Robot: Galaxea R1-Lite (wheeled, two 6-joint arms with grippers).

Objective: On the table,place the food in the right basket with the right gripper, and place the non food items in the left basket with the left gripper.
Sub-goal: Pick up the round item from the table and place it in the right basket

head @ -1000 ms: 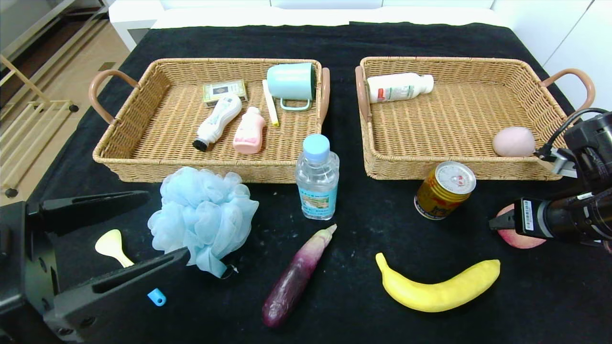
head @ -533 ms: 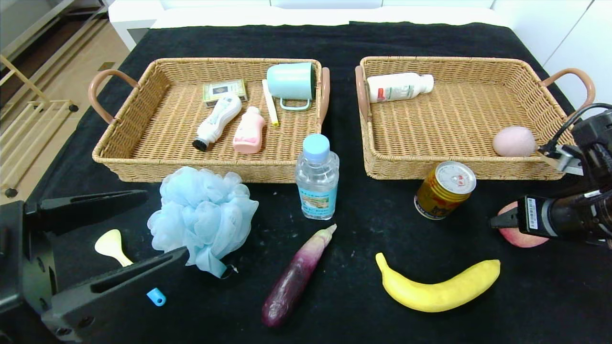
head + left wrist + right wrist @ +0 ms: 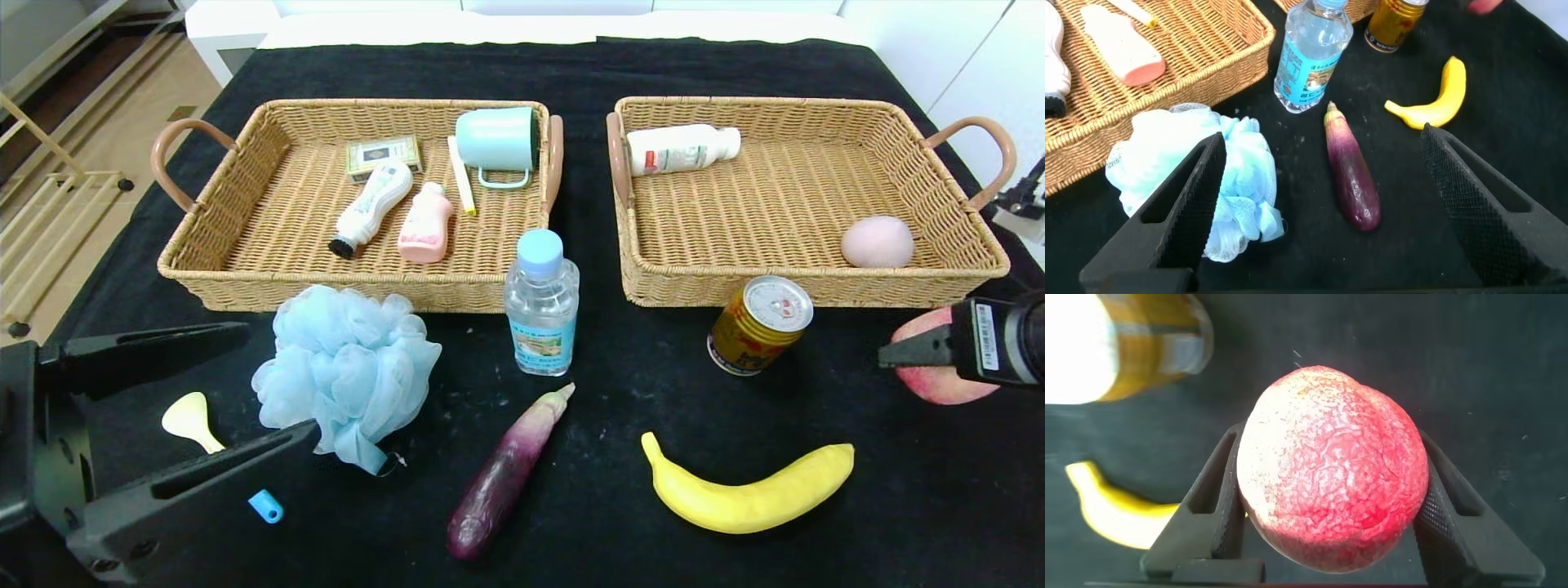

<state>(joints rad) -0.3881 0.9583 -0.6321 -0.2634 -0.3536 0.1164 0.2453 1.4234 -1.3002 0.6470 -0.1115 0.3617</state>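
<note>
Moved since a second ago: right claw (image 3: 890, 358) with the peach (image 3: 939, 384) clamped between its fingers, now shifted rightward and raised off the desk (image 3: 604, 490); all other items unchanged.

Right claw: at the right edge of the head view, in front of the right basket (image 3: 816, 290); closed partway on the peach, one finger on each side of the fruit, as the right wrist view shows (image 3: 1331, 469).

Left claw (image 3: 196, 408): low at the near left, jaws spread wide, nothing held; hangs over the scoop (image 3: 196, 425) and just beside the bath pouf (image 3: 347, 371).

On the desk, outside the baskets:
- bath pouf, pale blue, in front of the left basket (image 3: 326, 290)
- scoop, pale yellow head, blue handle end (image 3: 265, 506), partly hidden by the left claw
- water bottle (image 3: 541, 306), upright, between the two baskets' near corners
- eggplant (image 3: 506, 474), lying at a slant in front of the bottle
- gold can (image 3: 759, 325), upright, just in front of the right basket
- banana (image 3: 747, 490), near right

Left basket holds: mint mug (image 3: 498, 143) on its side, small box (image 3: 382, 155), white bottle (image 3: 371, 204), pink bottle (image 3: 426, 224), white stick (image 3: 461, 186).

Right basket holds: white bottle lying down (image 3: 682, 149), pale pink egg-shaped item (image 3: 878, 242).
</note>
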